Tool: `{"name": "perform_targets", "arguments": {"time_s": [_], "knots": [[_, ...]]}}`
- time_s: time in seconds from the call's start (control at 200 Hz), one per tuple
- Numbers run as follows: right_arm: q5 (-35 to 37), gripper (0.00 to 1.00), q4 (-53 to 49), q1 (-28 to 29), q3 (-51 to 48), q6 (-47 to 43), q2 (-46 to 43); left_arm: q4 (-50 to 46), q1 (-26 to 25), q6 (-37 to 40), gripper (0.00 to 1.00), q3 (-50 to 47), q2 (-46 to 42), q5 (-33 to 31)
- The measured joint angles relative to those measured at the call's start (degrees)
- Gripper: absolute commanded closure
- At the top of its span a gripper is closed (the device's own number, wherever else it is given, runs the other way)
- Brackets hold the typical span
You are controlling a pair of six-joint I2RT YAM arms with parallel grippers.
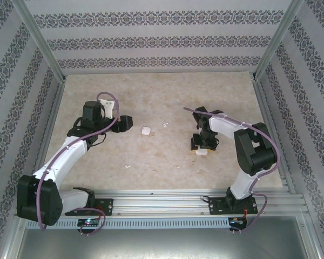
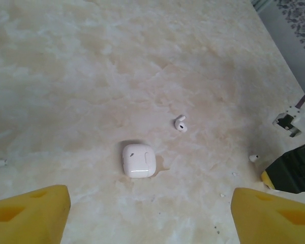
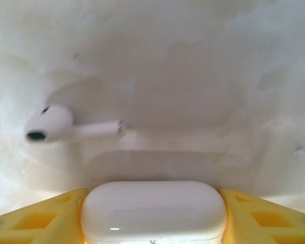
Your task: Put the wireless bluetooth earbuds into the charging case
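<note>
Earbuds [image 2: 180, 123] are lying loose on the beige table [image 1: 232, 97], none of them sitting in a case. One is resting on its side just beyond the white case [image 2: 139, 160], a little to its right and not touching it. That case is lying flat and closed in the middle of the table. The left gripper [image 2: 150, 206] is hovering to the left of it with its yellow fingers [image 2: 30, 213] standing wide apart and nothing between them. Over on the right side, the right gripper [image 3: 152, 216] is pointing down at the table and closing on a second case [image 3: 153, 208], its yellow pads [image 3: 269, 216] at both ends. Just ahead of that case, another earbud [image 3: 66, 126] is lying on the table, stem pointing right, near it but apart from it.
</note>
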Motion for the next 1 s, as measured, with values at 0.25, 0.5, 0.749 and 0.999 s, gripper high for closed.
{"name": "perform_targets", "arguments": {"time_s": [0.25,0.5,0.749,0.999], "knots": [[-4.66,0.42,1.40,4.59,-0.57,6.10,-7.78,2.21,-1.03,0.22,0.32,-2.91,0.00,5.88],[-7.72,0.45,2.93,7.26,6.43,12.96,-15.85,13.68,-10.32,0.26,0.28,-6.86,-1.27,7.17],[-9.03,0.47,7.21,10.36,14.34,18.43,-21.14,29.49,-20.39,-0.09,0.23,-9.64,-0.61,5.29],[-9.62,0.47,9.62,13.09,15.63,22.29,-22.25,39.71,-27.04,-0.52,0.28,-8.68,5.16,2.08]]}}
